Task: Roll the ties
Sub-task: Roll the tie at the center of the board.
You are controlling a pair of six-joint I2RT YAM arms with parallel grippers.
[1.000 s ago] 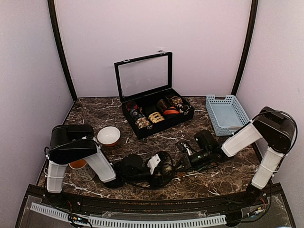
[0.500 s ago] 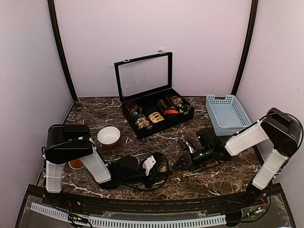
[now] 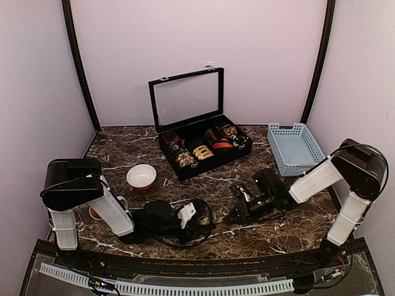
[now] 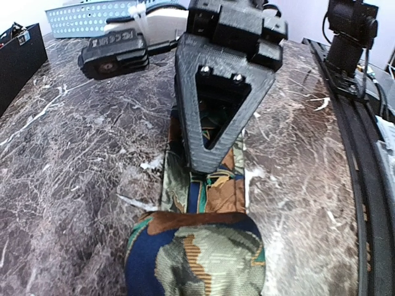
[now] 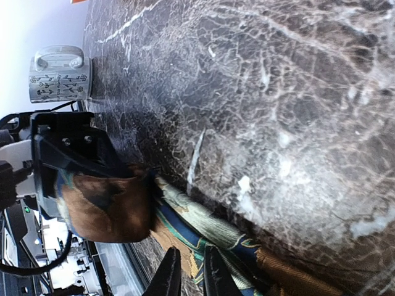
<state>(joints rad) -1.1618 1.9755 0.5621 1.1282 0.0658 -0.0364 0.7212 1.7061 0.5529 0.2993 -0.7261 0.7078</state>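
Note:
One tie lies on the marble table near the front edge, part rolled. Its camouflage-patterned roll (image 4: 194, 253) fills the bottom of the left wrist view and hides my left fingers. In the top view my left gripper (image 3: 185, 216) is shut on that roll. The roll shows brown in the right wrist view (image 5: 105, 209). The flat strip of the tie (image 4: 210, 185) runs from the roll to my right gripper (image 3: 237, 213). My right gripper (image 5: 190, 277) stands nearly closed on the strip, tips down, a short way from the roll.
An open black box (image 3: 203, 151) with several fabric coils stands at the back centre. A blue basket (image 3: 295, 148) is at the back right. A white bowl (image 3: 141, 176) sits left of centre. A mug (image 5: 58, 74) stands by the left arm.
My left gripper has moved left with the roll. My right gripper stays in place on the strip.

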